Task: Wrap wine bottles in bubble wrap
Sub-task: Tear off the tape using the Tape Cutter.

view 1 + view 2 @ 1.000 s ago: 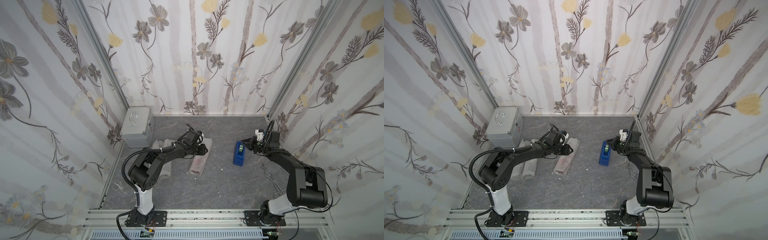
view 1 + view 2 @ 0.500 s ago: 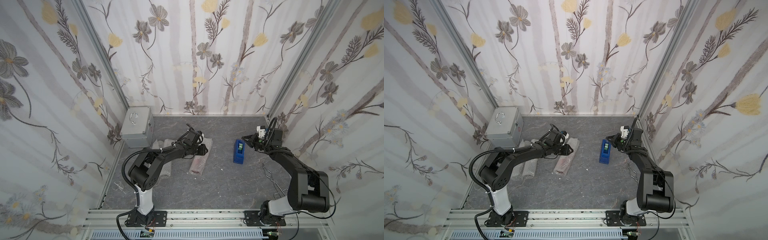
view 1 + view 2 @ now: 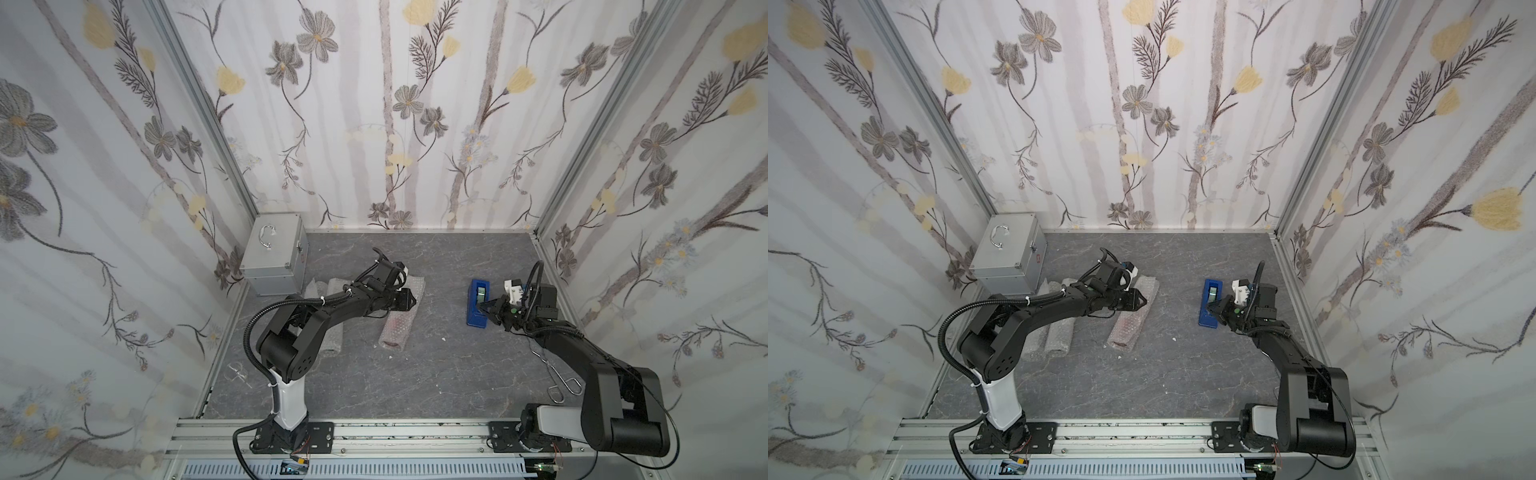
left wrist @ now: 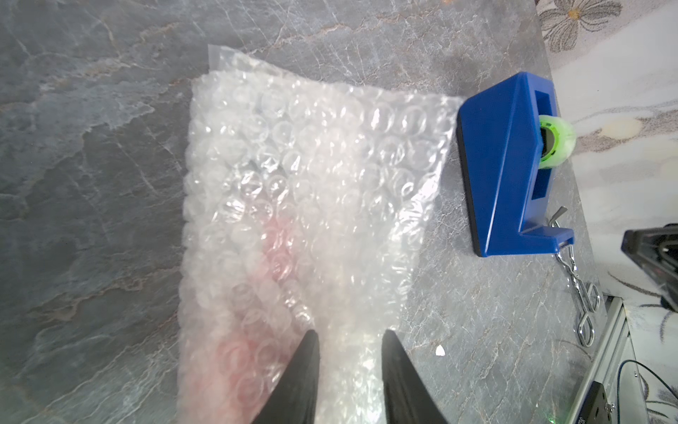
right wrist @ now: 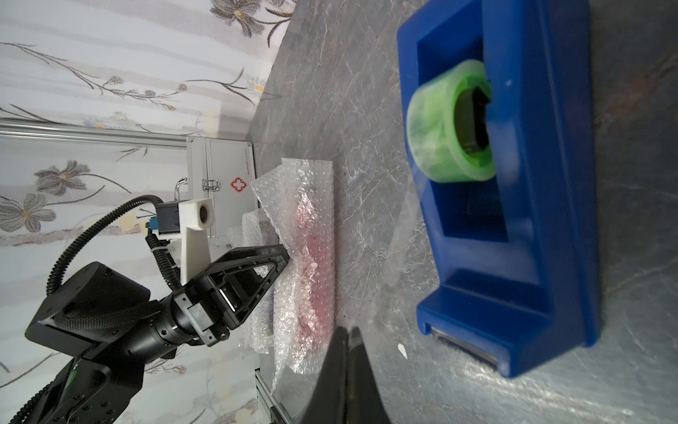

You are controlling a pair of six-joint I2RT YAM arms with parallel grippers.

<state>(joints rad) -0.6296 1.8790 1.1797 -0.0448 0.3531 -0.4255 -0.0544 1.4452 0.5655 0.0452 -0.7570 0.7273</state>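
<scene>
One red-pink bottle [image 4: 279,257] inside bubble wrap [image 4: 312,176].

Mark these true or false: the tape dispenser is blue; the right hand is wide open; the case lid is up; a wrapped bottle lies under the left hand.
1. The dispenser is blue. True.
2. The right hand is wide open. False: its jaws are shut.
3. The case lid is up. False: it is closed.
4. A wrapped bottle lies under the left hand. True: red-pink shows through the wrap.
</scene>
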